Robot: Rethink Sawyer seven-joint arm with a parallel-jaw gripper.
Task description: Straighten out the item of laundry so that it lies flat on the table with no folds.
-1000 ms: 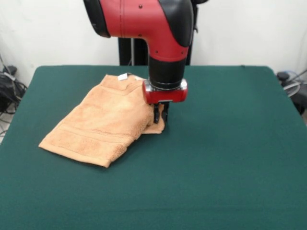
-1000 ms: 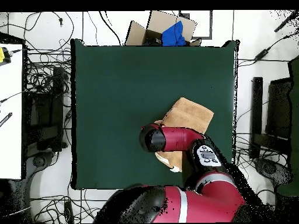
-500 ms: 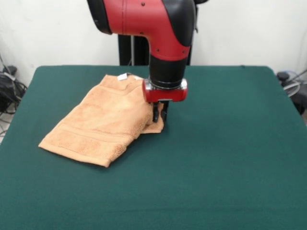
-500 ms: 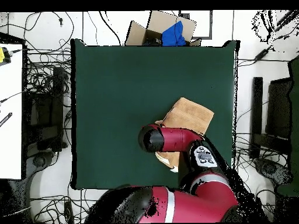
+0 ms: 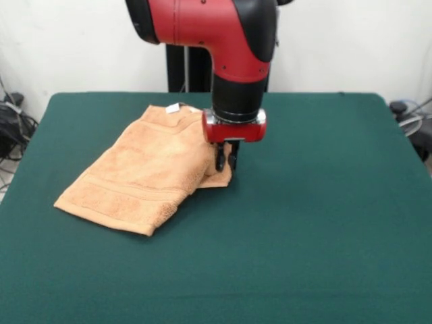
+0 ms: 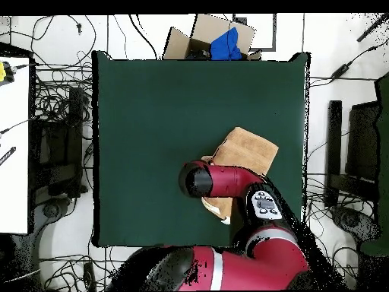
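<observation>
One towel [image 5: 145,179] sits folded and doubled over on the green counter [image 5: 310,223], toward its left half in the front view, with one white tag [image 5: 173,107] showing at its far edge. One arm [image 5: 216,40] comes down with a single end effector [image 5: 225,162] at the towel's right corner, its tips close together and pinching that corner of cloth just above the counter.
</observation>
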